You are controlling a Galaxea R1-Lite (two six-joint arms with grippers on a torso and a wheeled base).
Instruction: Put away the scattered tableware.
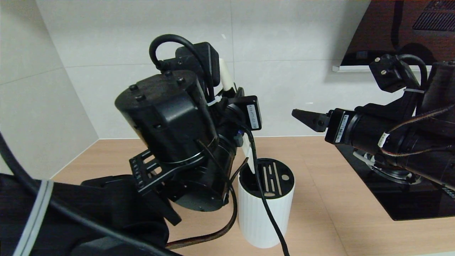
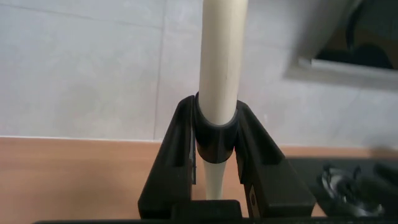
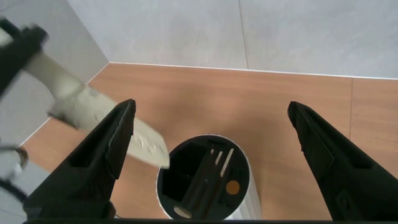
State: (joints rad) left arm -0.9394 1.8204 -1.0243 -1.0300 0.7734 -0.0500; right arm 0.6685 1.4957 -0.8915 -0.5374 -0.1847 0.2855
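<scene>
My left gripper (image 2: 216, 118) is shut on the cream handle of a pale knife (image 2: 221, 56). In the head view the knife (image 1: 249, 156) slants down, its blade tip at the open compartment of a white ribbed utensil holder (image 1: 265, 213) with a black slotted top. The right wrist view shows the knife (image 3: 93, 109) with its tip at the rim of the holder (image 3: 249, 186). My right gripper (image 3: 211, 118) is held open up and to the right of the holder, pointing sideways, fingers wide apart, nothing between them. Its tip (image 1: 307, 119) sits to the right of the left arm.
The holder stands on a wooden counter (image 1: 320, 170) against a tiled wall. A black stove top (image 1: 408, 192) lies to the right, with a range hood (image 1: 391, 32) above it. The left arm hides much of the counter's left side.
</scene>
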